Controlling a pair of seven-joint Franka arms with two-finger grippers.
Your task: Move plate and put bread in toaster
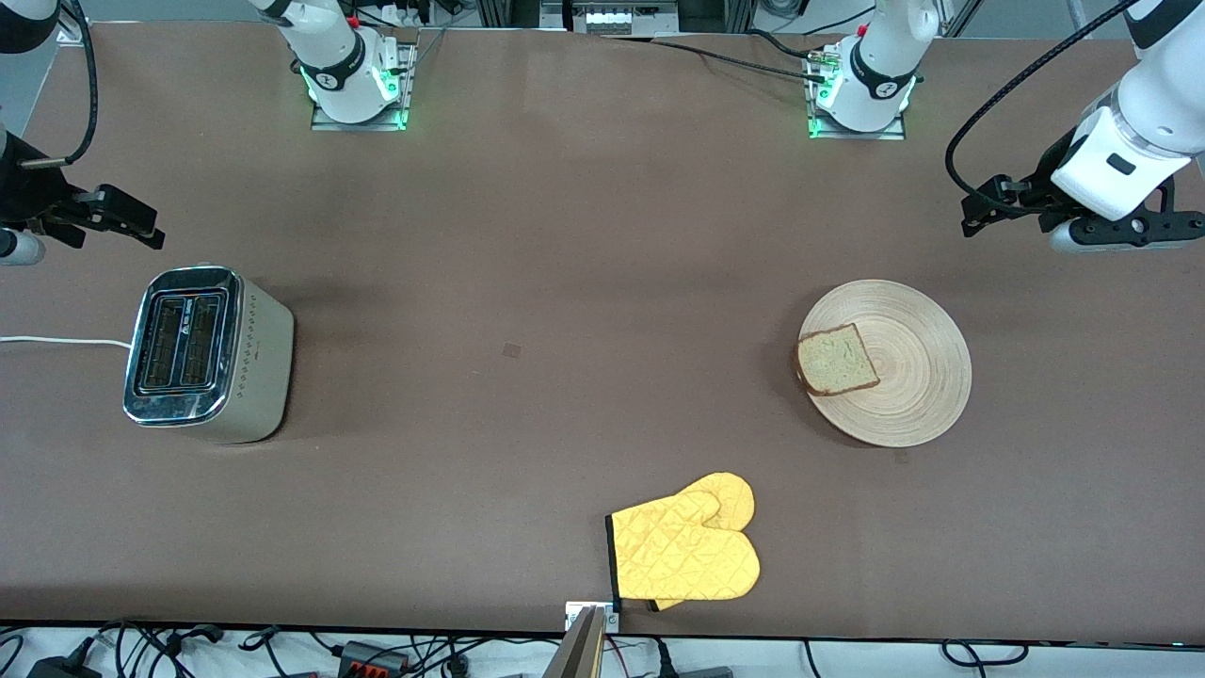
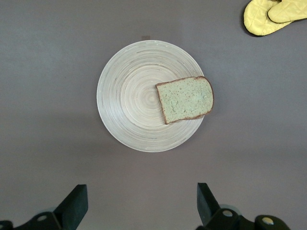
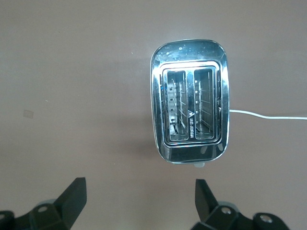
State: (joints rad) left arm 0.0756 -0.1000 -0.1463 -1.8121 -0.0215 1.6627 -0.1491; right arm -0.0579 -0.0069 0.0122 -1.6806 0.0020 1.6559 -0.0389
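Brown table (image 1: 584, 235), cables (image 1: 395, 652) along its edge

Toaster cord (image 1: 56, 341) runs out of view

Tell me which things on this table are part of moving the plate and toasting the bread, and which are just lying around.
Part of the job:
- plate, toward the left arm's end
- bread, lying on the plate's edge
- toaster, toward the right arm's end, slots empty

Just lying about:
- yellow oven mitt, nearest the front camera
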